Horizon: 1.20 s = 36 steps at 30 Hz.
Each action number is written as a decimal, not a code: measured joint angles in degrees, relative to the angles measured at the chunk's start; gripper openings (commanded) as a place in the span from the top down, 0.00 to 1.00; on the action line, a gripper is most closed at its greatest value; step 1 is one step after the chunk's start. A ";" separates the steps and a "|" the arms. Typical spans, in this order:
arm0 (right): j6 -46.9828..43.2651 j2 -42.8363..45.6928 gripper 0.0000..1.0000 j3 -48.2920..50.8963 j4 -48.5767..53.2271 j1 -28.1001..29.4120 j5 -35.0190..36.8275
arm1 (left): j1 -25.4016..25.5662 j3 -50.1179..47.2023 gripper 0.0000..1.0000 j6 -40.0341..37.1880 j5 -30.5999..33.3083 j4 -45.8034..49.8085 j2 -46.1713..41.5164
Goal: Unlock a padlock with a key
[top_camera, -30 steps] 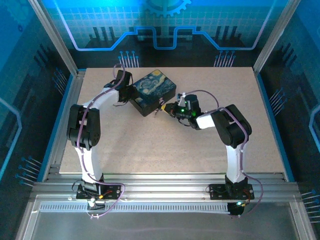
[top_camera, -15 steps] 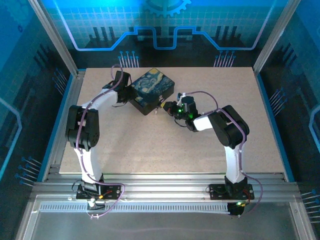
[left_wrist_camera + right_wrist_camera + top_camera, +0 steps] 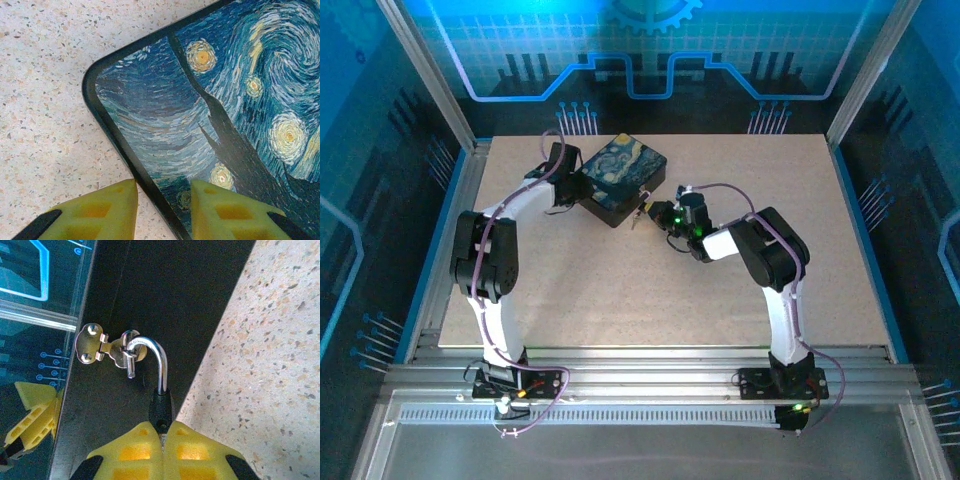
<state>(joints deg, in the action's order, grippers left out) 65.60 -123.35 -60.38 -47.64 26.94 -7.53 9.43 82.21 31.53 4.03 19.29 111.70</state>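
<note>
The box (image 3: 620,178) sits on the table (image 3: 620,300), toward its far left; the left gripper (image 3: 164,192) straddles the box's left corner edge; the padlock (image 3: 160,405) hooks through a hasp (image 3: 100,347) on the box's right side, its body right at the fingertips of the right gripper (image 3: 162,429).

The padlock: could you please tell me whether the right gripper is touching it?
Touching. In the right wrist view the right gripper has its jaws shut on the thin key, with the padlock's dark body right at the fingertips.
</note>
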 measured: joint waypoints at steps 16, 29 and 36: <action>2.75 -0.68 0.99 -3.67 -4.55 0.85 7.80 | 0.00 -1.14 0.71 0.55 -0.85 -1.49 -0.44; 2.10 -0.68 0.99 -4.44 0.22 -3.26 8.22 | 0.00 -1.14 0.71 1.44 -0.85 -1.42 -0.50; 0.70 -0.63 0.96 -1.29 4.94 -4.63 3.21 | -0.15 -0.28 0.59 1.57 -0.87 0.68 -0.50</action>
<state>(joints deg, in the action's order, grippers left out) 66.30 -123.98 -61.67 -42.70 22.31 -4.32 9.28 81.93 33.10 3.16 19.97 111.20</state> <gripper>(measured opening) 0.064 0.377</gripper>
